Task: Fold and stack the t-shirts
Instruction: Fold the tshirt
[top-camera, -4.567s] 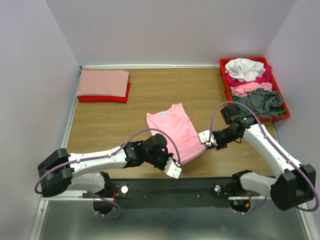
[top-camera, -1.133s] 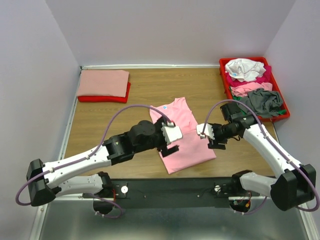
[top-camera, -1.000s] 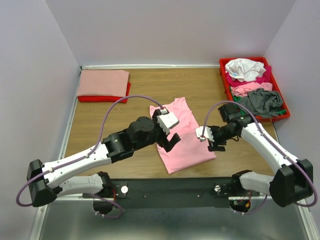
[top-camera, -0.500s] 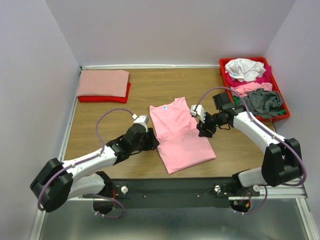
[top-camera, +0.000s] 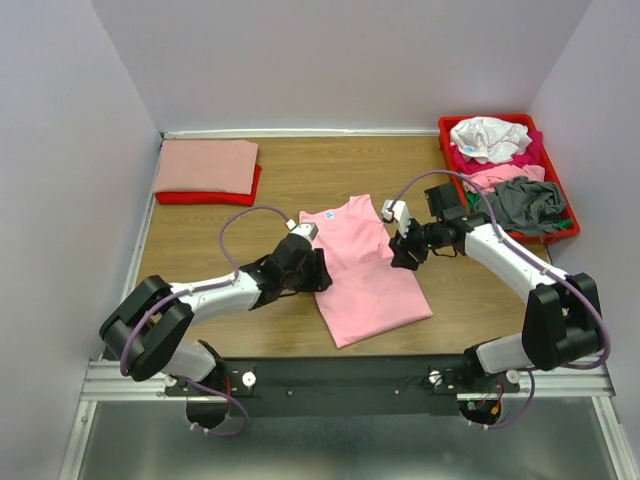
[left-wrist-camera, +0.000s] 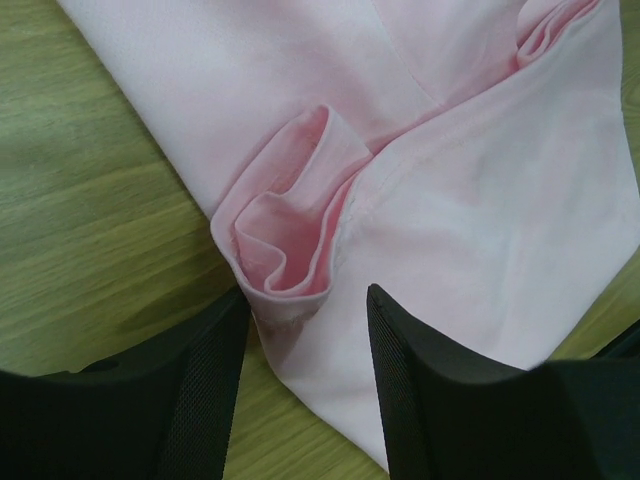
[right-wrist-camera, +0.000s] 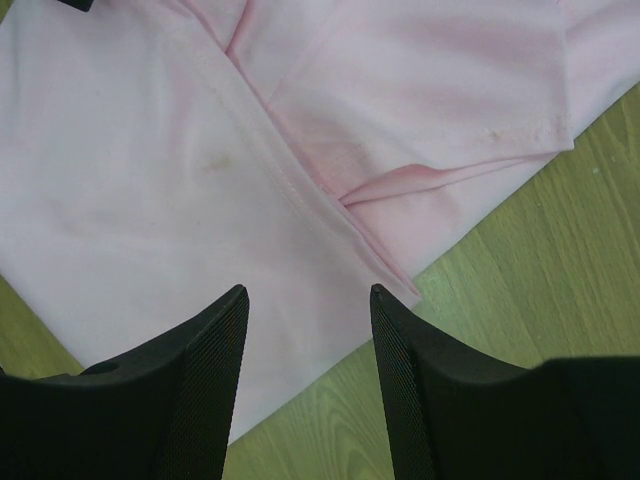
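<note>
The pink shirt (top-camera: 365, 275) lies flat in the middle of the table (top-camera: 300, 170). Its neck points toward the far wall and its hem is folded up across the middle, and it sits a little askew. Its sleeves are turned in over the body, so it makes a long, narrow shape.

Both arms reach down low to it, one at each long edge. The left fingers (left-wrist-camera: 200, 400) are at the shirt's left edge and stand partly spread. A puckered fold (left-wrist-camera: 290, 240) of the cloth sits in the gap between them. One fingertip is right against the pucker and the other is over the smooth cloth beside it, but nothing is squeezed.

The right fingers (right-wrist-camera: 190, 390) are at the opposite edge, nearer the neck, and are spread about as wide. They straddle the edge where a turned-in layer ends. The cloth between them lies flat, with bare wood just beside it.

In the back left corner a folded salmon shirt (top-camera: 205, 165) rests squarely on a folded red shirt (top-camera: 205, 198). At the back right, a red tray (top-camera: 550, 237) holds a loose heap. A white shirt (top-camera: 488, 137) is at the far end with a magenta shirt (top-camera: 530, 152) under it, and a grey shirt (top-camera: 525, 203) is at the near end.
</note>
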